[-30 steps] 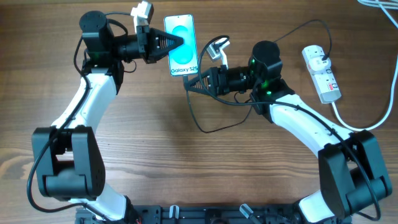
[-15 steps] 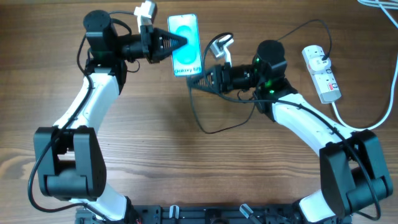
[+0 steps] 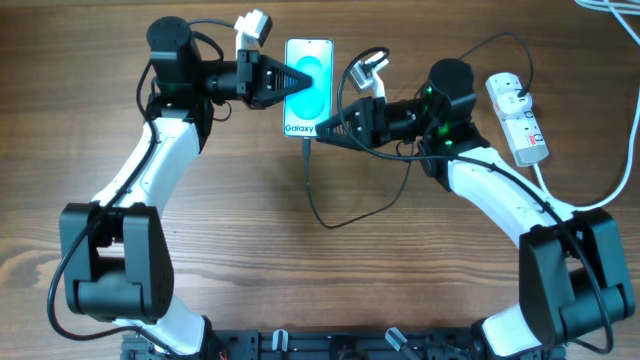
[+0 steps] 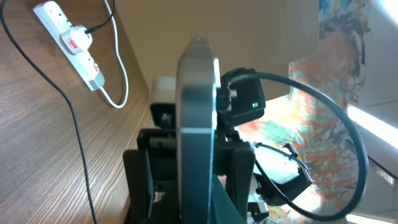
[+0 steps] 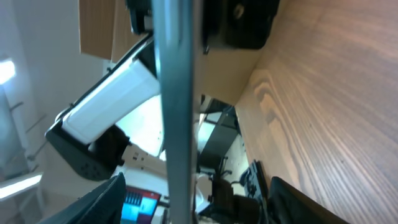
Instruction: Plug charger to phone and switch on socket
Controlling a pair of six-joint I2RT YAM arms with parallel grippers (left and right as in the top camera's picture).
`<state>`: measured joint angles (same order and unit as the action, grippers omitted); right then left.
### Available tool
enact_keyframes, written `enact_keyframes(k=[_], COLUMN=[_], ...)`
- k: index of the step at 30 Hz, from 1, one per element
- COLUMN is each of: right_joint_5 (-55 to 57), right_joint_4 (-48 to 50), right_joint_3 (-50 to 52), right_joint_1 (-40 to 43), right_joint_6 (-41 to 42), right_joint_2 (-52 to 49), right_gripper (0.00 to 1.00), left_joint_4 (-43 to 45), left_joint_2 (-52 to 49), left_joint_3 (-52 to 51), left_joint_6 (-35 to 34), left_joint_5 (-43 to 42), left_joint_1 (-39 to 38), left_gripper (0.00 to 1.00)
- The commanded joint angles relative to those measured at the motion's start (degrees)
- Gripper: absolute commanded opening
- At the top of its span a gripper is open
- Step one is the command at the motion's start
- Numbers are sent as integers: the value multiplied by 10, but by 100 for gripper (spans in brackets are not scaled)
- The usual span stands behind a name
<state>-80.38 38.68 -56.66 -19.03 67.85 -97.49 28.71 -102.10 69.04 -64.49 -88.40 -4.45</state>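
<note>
At rear centre, L end effector (image 3: 303,77): clamped on phone (image 3: 310,108), screen up.
R end effector (image 3: 322,131): fingers spread wide at phone's lower R corner.
Charger (image 3: 306,172): cable runs from phone's bottom edge.
Socket (image 3: 517,118): far R on surface (image 3: 300,290).

The table (image 3: 300,280) is matt brown wood with clear grain, the phone (image 3: 308,85) has a glossy screen and a smooth, satin, metal-looking silvery edge, the charger (image 3: 330,222) cable is matt black, and the socket (image 3: 518,118) is smooth white plastic.
</note>
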Motion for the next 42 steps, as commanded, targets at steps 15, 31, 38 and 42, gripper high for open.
enact_keyframes(k=[15,31,38,42], right_joint_5=[16,89,97,106], right_joint_4=[3,3,3,3], right_joint_3=[-8,-8,-8,-8], right_joint_1=[-46,-46,-46,-47], right_joint_6=[-37,-49,-49,-50], right_joint_2=[4,4,3,3], right_gripper=[62,47,37,32], left_joint_4=[-35,-102,-102,-102], left_joint_2=[16,16,16,16], left_joint_3=[2,2,2,2], left_joint_6=[11,11,11,-5], left_joint_5=[56,55,55,56], left_joint_1=[5,43,43,42], left_gripper=[4,4,4,4])
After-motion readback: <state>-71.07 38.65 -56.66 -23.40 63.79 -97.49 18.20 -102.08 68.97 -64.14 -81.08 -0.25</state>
